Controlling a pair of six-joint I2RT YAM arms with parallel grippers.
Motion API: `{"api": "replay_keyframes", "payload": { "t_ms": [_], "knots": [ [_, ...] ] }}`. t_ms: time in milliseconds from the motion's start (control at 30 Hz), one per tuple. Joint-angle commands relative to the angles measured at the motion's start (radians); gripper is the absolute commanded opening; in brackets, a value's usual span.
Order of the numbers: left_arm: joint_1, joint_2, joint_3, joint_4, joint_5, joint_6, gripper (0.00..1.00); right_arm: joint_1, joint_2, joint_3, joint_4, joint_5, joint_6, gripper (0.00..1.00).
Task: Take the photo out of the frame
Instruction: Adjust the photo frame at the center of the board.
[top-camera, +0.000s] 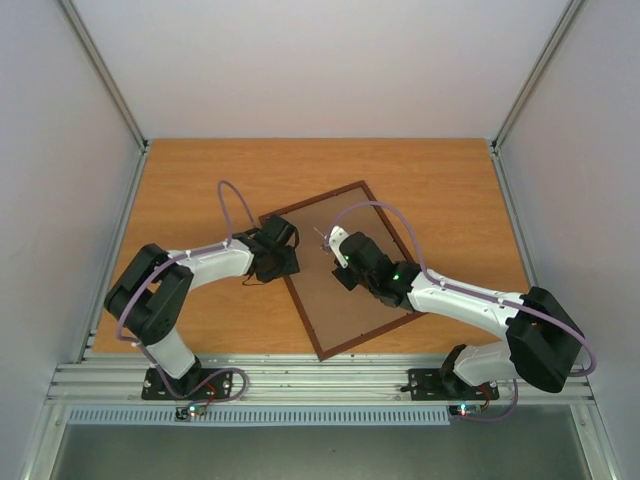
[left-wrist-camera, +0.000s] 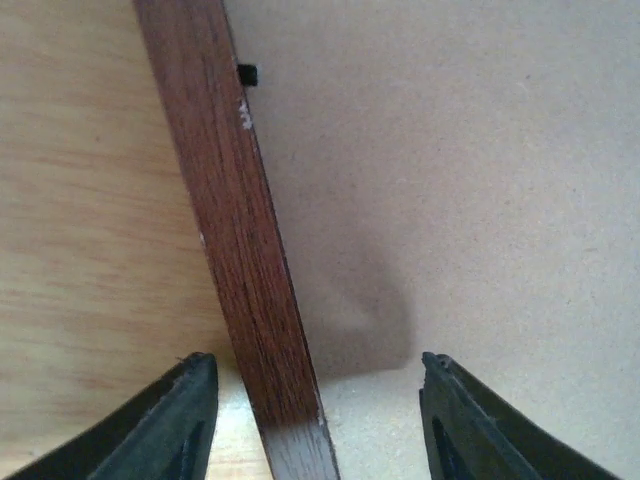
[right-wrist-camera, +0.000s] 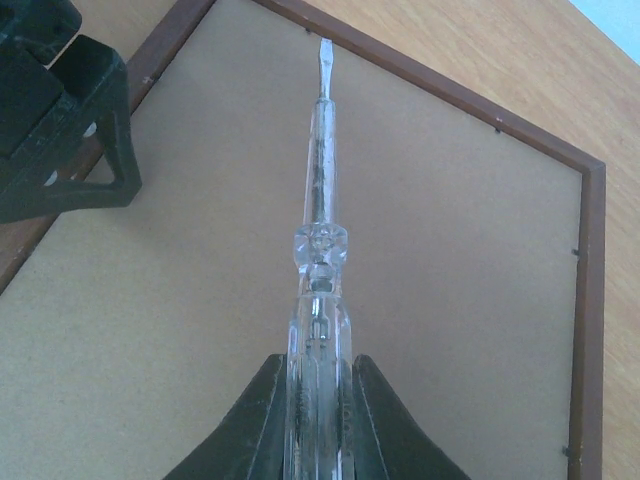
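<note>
— Well, what does the overhead camera give you?

— I see the thin dark reddish-brown wooden picture frame (top-camera: 328, 300) lying flat on the orange-brown wooden table (top-camera: 200, 180), plain brown back upward, turned at a slant between my two arms. My left pincer (top-camera: 282, 252) sits at its left rail. My right pincer (top-camera: 342, 252) hangs above the back near the upper middle, with a clear plastic screwdriver (top-camera: 326, 238) sticking out toward the far left. The photo I cannot see; only the back shows.

— And your left wrist camera?

— My left pincer (left-wrist-camera: 318, 410) is open. Its black fingers (left-wrist-camera: 170, 420) stand apart, one over the table (left-wrist-camera: 80, 200), the other over the pale brown backing board (left-wrist-camera: 460, 200), with a rail of the frame (left-wrist-camera: 240, 230) running between them. Neither finger looks to be touching the rail. A small black tab (left-wrist-camera: 247, 73) sticks out from the rail's inner edge over the board.

— Right wrist?

— My right pincer (right-wrist-camera: 320, 410) is closed on the screwdriver (right-wrist-camera: 322, 220), gripping its transparent handle lengthwise. The flat blade points at the far rail of the frame (right-wrist-camera: 592, 300), its tip just beside that rail's inner edge, above the backing board (right-wrist-camera: 200, 330). I cannot tell whether the tip touches the board. The left pincer (right-wrist-camera: 60, 110) shows at the upper left, over the frame's left rail.
</note>
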Motion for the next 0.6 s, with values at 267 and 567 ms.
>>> {"api": "replay_keyframes", "payload": {
  "t_ms": [267,567],
  "knots": [
    [-0.014,-0.004,0.033,-0.09,-0.046,0.158,0.2,-0.006,-0.025,0.003,-0.005,-0.046,0.0,0.01],
    [0.007,-0.031,0.04,-0.1,-0.036,0.379,0.12,-0.007,0.013,0.061,-0.059,-0.109,-0.078,0.01]
  ]
}}
